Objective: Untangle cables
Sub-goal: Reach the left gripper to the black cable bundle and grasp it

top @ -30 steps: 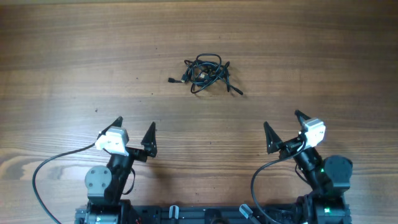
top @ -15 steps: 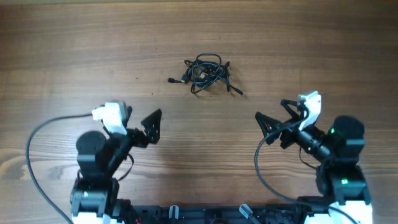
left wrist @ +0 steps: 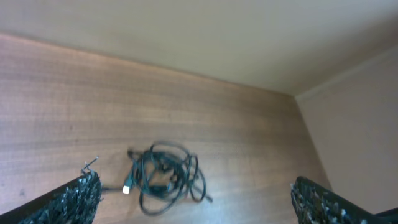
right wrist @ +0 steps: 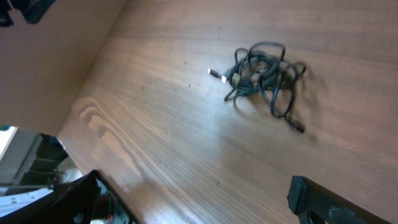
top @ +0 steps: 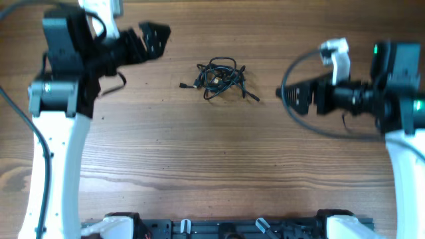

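Note:
The cables (top: 220, 78) are thin black cords bunched in one small knot on the wooden table, with plug ends sticking out left and lower right. The knot also shows in the left wrist view (left wrist: 165, 176) and in the right wrist view (right wrist: 264, 74). My left gripper (top: 151, 41) is raised at the upper left of the knot, open and empty. My right gripper (top: 295, 98) is raised to the right of the knot, open and empty. Neither gripper touches the cables.
The wooden table (top: 199, 153) bears nothing else. The table's far edge meets a pale wall in the left wrist view (left wrist: 186, 37). The arm bases and a rail (top: 226, 229) line the near edge.
Both arms have risen from the near edge and moved up toward the knot, left arm to the upper left, right arm to the right. The cables have not moved.

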`<state>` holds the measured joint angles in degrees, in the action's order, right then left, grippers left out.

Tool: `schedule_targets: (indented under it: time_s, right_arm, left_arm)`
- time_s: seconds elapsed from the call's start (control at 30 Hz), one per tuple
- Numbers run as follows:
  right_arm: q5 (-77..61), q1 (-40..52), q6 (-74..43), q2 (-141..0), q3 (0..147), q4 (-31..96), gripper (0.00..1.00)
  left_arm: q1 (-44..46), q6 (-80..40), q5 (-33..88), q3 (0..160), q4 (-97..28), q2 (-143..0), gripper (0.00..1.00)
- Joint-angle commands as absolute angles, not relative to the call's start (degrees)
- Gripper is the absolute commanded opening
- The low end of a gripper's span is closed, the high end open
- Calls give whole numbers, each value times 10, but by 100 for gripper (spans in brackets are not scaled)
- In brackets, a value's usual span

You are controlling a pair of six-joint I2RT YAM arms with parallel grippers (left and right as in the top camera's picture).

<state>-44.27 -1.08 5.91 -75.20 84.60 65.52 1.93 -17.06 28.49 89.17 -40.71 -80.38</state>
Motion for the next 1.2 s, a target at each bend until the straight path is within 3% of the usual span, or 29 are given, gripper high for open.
schedule_targets:
  time_s: [0.0, 0.13, 0.33, 0.47, 0.57, 0.77, 1.0, 1.07, 1.17]
  right_arm:
    - [-434, -11, 87, -822, 921, 657, 100]
    - [-436, -11, -58, -854, 920, 606, 100]
    - [-431, -11, -60, -867, 920, 595, 96]
    - [-431, -11, -62, -868, 920, 594, 96]
    - [-428, -11, -69, -868, 920, 603, 96]
    - [-394, -11, -81, -868, 919, 612, 96]
    - [-353, -11, -81, -868, 917, 620, 96]
    - [-353, -11, -79, -868, 917, 621, 96]
    - [-353, -11, -75, -868, 917, 622, 97]
  left_arm:
    - [21, -169, 298, 947, -427, -835, 100]
    - [24, -204, 306, 947, -466, -835, 100]
    - [38, -238, 275, 947, -434, -867, 98]
    - [96, -264, 213, 947, -421, -955, 85]
    - [136, -283, 172, 947, -407, -1025, 81]
    - [170, -374, 136, 946, -374, -1134, 81]
    - [213, -380, 124, 946, -301, -1211, 79]
    - [227, -380, 103, 946, -288, -1227, 75]
    - [243, -380, 80, 946, -269, -1238, 61]
